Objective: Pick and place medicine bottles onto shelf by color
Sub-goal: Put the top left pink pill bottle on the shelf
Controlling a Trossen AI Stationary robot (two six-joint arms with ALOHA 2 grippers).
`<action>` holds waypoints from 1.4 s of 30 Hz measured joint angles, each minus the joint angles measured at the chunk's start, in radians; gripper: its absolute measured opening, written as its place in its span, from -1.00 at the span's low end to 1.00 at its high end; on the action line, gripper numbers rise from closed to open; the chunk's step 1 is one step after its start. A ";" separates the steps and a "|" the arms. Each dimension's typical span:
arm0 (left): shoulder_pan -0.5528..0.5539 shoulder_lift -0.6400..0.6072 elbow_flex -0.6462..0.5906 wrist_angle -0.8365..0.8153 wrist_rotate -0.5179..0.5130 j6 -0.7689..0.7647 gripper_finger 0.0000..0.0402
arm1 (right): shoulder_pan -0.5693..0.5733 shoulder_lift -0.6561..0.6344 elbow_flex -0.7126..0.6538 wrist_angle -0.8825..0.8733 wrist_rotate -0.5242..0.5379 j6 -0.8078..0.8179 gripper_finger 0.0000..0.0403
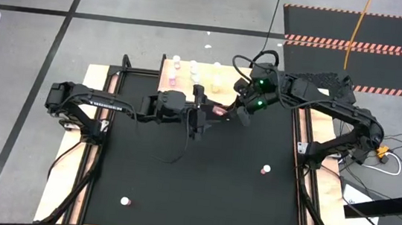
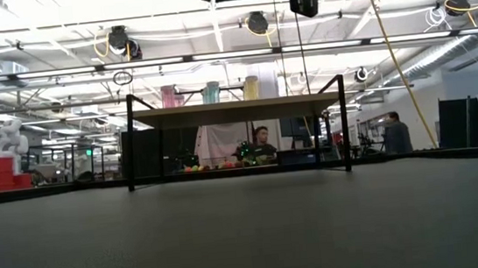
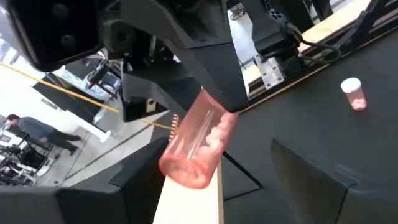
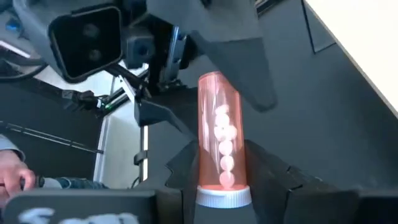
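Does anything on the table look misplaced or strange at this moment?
Two bottles stand apart from the shelf: a pink bottle near the right side and another bottle near the front left. The right gripper holds a third pink bottle in the air.

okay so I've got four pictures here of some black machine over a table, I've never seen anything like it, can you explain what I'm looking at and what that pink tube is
These are two robot arms at a black table. One picture looks straight down, one sits level with the tabletop, and two come from cameras on the arms' wrists. The right gripper holds a pink medicine bottle by its white-capped end, up in the air between the arms. The left gripper waits beside it with its fingers open. A small wooden shelf at the far edge already carries several bottles. Two more bottles lie loose on the table.
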 joint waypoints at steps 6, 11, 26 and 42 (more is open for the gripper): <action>0.000 -0.006 0.002 0.002 -0.001 0.021 0.27 | 0.016 0.011 0.000 0.009 -0.001 0.006 -0.48; 0.000 -0.005 0.002 0.005 0.009 -0.001 -0.11 | 0.016 0.009 0.000 0.003 -0.007 0.005 -0.48; 0.003 -0.005 0.000 -0.004 0.011 -0.046 -0.36 | 0.016 0.009 0.000 -0.013 -0.008 -0.006 -0.47; 0.012 -0.007 0.001 0.080 0.011 -0.164 -0.48 | -0.022 -0.038 -0.001 0.071 -0.004 -0.040 -0.07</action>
